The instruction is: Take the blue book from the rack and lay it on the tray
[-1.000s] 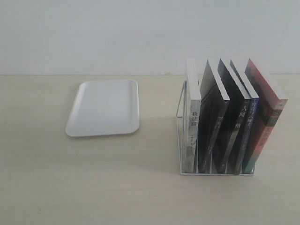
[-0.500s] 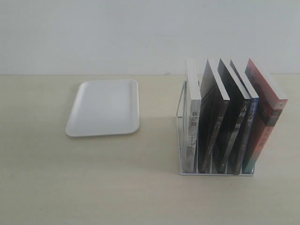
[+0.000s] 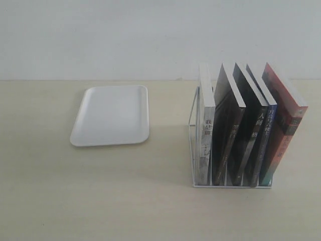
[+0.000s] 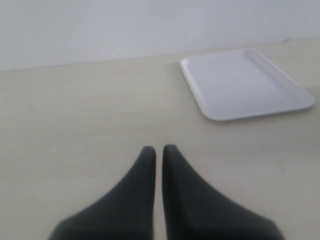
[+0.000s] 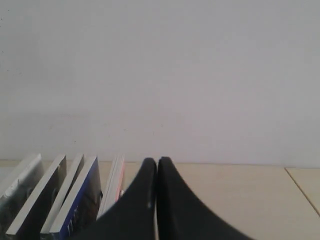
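The blue book (image 3: 265,145) stands leaning in the rack (image 3: 225,186). It is the second book from the rack's right end, between a black-spined book (image 3: 249,140) and the red-and-teal book (image 3: 283,135). The tray (image 3: 111,115) lies flat on the tabletop (image 3: 100,201), well apart from the rack, on its left. The left gripper (image 4: 158,150) has its fingers (image 4: 135,195) almost touching, with nothing between them. The right gripper (image 5: 156,161) is near the rack, its fingers pressed together, holding nothing.

Pale table (image 3: 125,201), white book (image 3: 206,140), two black books (image 3: 228,135), red-and-teal book (image 3: 283,135)
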`<move>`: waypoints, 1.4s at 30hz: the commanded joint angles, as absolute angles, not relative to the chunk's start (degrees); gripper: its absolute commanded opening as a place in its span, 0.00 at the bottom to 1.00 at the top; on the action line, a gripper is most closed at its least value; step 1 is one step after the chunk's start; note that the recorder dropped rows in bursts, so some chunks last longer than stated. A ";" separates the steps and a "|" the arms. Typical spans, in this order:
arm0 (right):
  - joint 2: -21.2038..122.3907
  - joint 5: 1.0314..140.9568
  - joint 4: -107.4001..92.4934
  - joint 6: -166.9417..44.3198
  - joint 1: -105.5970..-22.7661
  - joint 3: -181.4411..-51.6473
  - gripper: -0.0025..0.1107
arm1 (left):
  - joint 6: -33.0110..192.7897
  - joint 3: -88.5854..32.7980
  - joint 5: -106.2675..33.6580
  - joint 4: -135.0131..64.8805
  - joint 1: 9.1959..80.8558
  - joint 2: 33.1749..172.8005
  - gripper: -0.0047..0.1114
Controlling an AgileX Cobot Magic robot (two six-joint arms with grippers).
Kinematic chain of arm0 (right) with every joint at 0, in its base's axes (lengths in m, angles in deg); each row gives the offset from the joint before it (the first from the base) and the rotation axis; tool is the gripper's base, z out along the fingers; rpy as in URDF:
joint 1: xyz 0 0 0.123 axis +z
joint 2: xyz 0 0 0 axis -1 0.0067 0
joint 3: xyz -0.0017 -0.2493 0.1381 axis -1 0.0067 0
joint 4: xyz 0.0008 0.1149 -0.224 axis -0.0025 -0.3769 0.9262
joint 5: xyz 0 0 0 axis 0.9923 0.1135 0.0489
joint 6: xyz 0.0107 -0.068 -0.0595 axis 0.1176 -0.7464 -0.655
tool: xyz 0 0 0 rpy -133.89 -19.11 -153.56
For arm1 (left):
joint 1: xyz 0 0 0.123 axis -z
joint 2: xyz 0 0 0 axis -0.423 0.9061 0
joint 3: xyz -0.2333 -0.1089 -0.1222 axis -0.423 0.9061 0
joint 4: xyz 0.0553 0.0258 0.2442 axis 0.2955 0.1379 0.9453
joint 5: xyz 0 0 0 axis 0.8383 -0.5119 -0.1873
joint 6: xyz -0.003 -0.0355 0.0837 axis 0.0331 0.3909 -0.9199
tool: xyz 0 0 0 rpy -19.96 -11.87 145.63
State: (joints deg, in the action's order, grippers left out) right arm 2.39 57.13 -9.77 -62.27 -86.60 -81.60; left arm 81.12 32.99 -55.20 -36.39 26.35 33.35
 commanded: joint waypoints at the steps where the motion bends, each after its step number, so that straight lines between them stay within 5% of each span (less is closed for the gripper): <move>1: 4.23 61.98 -9.78 -62.53 -86.79 -82.59 0.02 | 80.89 32.80 -54.30 -36.53 26.24 33.17 0.08; 11: 8.73 60.91 -10.87 -62.21 -86.79 -84.01 0.02 | 80.89 32.80 -54.30 -36.53 26.24 33.17 0.08; 26: 45.61 5.85 -17.76 -62.63 -86.79 -125.36 0.02 | 80.89 32.80 -54.30 -36.53 26.24 33.17 0.08; 33: 58.72 1.03 -19.28 -62.80 -86.55 -136.14 0.03 | 80.89 32.80 -54.30 -36.53 26.24 33.17 0.08; 42: 68.19 1.03 -18.30 -66.72 -82.49 -137.08 0.45 | 80.89 32.80 -54.30 -36.53 26.24 33.17 0.08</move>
